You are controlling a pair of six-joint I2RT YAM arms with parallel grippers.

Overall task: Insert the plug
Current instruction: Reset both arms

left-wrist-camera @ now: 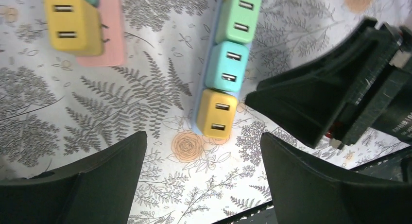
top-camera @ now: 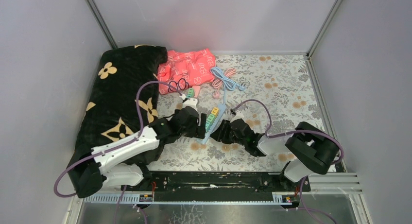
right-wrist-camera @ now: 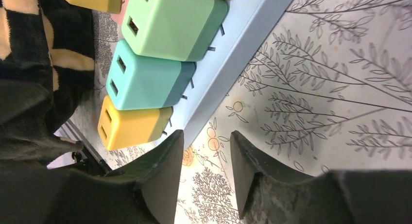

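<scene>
In the middle of the top view, a light blue power strip (top-camera: pixel 214 122) lies on the flowery desk (top-camera: pixel 282 88). The yellow plug (left-wrist-camera: pixel 217 113) sits at the strip's near end, low in the middle of the left wrist view. Next up the strip come a blue plug (left-wrist-camera: pixel 227 66) and a green plug (left-wrist-camera: pixel 239 17). The left claw (left-wrist-camera: pixel 203 139) is spread wide with nothing in it, just below the yellow plug. The right claw (right-wrist-camera: pixel 206 136) has a small gap between its fingers and grasps nothing; it hangs just beside the strip's near end. The yellow plug looks like a small hard plastic block: light, stiff, smooth and maybe a bit slippery. I think the best hold is on its two flat sides, so it does not tip. Its metal pins point down into the strip and its two little slots face up. In the right wrist view no pin shows under it, so it seems to be pushed all the way in. In the top view the strip's long way runs from low in the frame toward the top, leaning a little right. Another yellow plug (left-wrist-camera: pixel 73 22) sits on a pink strip (left-wrist-camera: pixel 111 34) in the upper left of the left wrist view.
</scene>
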